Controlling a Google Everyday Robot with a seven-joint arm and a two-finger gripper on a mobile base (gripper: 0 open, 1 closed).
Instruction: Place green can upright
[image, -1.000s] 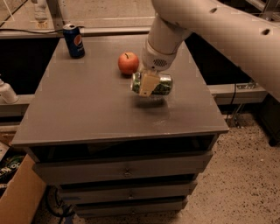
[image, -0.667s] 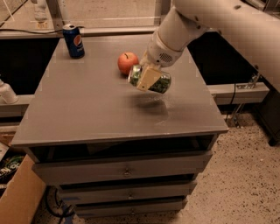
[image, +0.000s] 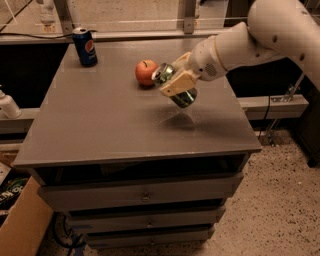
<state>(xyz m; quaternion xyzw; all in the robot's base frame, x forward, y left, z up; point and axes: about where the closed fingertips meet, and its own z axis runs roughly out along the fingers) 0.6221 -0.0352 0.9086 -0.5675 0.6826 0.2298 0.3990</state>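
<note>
Reorientation step in hand, end effector (image: 176, 84) clamped on green can (image: 186, 98), tilted clear above worktop (image: 110, 125) beside apple (image: 146, 72); next: righting, lowering, release.

The pincer (image: 173, 83), above the table's (image: 100, 130) middle, hides much of the tilted green can (image: 185, 98).

- A single view looks down at a slant from above and in front of the table (image: 100, 130), facing its far edge near the top of the frame.
- It stands at middling range: the whole tabletop, the drawers (image: 145, 192) beneath and a strip of floor (image: 280, 200) at lower right all fit in.
- The arm (image: 260, 35) fills the upper right corner. The gripper (image: 173, 82), clasped round the green can (image: 186, 97), sits just right of centre in the upper half.
</note>
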